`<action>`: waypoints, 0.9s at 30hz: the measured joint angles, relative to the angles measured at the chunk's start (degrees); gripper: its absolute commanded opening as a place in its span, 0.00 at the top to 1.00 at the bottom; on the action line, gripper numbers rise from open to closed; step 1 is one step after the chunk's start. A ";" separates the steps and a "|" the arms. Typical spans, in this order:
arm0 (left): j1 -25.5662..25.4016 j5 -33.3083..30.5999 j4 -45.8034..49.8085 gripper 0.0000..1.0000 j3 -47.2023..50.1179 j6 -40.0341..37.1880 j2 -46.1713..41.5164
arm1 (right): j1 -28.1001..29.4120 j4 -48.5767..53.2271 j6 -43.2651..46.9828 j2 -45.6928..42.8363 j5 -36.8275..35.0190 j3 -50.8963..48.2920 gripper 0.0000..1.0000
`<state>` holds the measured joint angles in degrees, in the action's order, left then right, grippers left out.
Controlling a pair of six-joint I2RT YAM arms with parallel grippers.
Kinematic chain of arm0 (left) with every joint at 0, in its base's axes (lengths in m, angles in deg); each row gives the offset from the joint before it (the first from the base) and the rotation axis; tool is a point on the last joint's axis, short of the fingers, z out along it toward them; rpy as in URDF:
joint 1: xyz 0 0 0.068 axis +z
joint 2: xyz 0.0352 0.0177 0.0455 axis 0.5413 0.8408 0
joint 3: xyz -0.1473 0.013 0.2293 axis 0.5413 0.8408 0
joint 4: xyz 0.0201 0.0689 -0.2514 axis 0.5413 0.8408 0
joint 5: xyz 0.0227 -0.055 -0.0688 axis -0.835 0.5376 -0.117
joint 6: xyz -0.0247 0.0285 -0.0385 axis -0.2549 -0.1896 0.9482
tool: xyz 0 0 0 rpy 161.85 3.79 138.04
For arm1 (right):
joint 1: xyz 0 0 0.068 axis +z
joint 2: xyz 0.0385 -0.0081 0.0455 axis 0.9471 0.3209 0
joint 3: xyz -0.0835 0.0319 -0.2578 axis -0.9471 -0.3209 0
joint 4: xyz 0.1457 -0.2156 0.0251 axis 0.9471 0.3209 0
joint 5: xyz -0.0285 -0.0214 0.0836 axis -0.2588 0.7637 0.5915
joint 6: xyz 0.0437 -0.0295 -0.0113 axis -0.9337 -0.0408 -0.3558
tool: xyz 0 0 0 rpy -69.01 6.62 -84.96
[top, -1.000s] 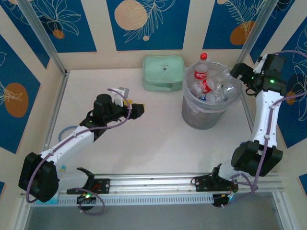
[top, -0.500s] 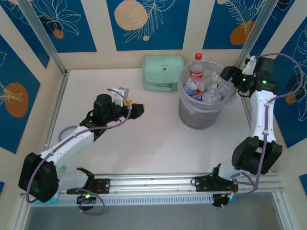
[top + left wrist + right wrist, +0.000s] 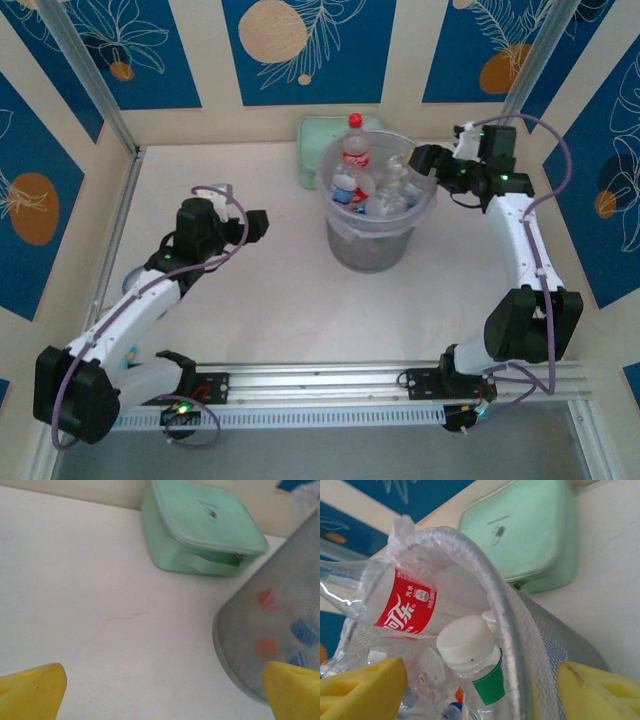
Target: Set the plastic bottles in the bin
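The bin (image 3: 366, 250), a grey-white mesh bucket lined with a clear bag, stands at the back middle of the table, full of plastic bottles. A red-labelled, red-capped bottle (image 3: 354, 150) pokes above the rim. My right gripper (image 3: 427, 160) is at the bin's right rim. In the right wrist view its jaws are wide apart astride the rim (image 3: 506, 611), one finger inside and one outside, with a white-capped, green-labelled bottle (image 3: 472, 652) and the red-labelled bottle (image 3: 410, 607) between. My left gripper (image 3: 258, 224) hovers open and empty left of the bin (image 3: 280, 625).
A mint-green rectangular case (image 3: 311, 160) lies against the back wall, partly hidden behind the bin; it is also visible as the case (image 3: 200, 535) and the case (image 3: 532, 535). Walls with metal posts enclose the table on three sides. Bare table lies in front.
The bin has slid left across the table with my right gripper at its rim and now covers part of the case. The left gripper has drawn back to the left.
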<state>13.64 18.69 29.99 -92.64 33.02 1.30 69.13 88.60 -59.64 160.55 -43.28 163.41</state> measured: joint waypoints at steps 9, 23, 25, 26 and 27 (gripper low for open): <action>7.80 -4.61 3.69 0.00 3.58 -3.10 -3.91 | 14.03 -7.45 -8.96 -0.57 -6.54 -2.89 0.01; 10.32 -26.60 -12.13 0.00 14.14 -12.50 6.12 | 1.18 -13.44 3.02 -12.94 -35.76 -23.10 0.01; 10.51 -27.65 -15.69 0.00 14.16 -13.51 10.12 | 1.57 -18.62 6.27 -11.47 -37.18 -27.98 0.01; 10.58 -28.02 -17.18 0.00 14.16 -13.60 11.85 | 1.70 -20.92 7.39 -10.56 -37.46 -30.36 0.01; 10.62 -28.33 -18.62 0.00 14.16 -13.75 13.53 | 1.79 -23.61 8.70 -9.46 -37.94 -33.05 0.01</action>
<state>24.26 -9.64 11.37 -78.47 19.27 14.83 70.92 65.00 -50.94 151.09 -81.23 130.36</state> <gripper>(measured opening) 0.997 0.990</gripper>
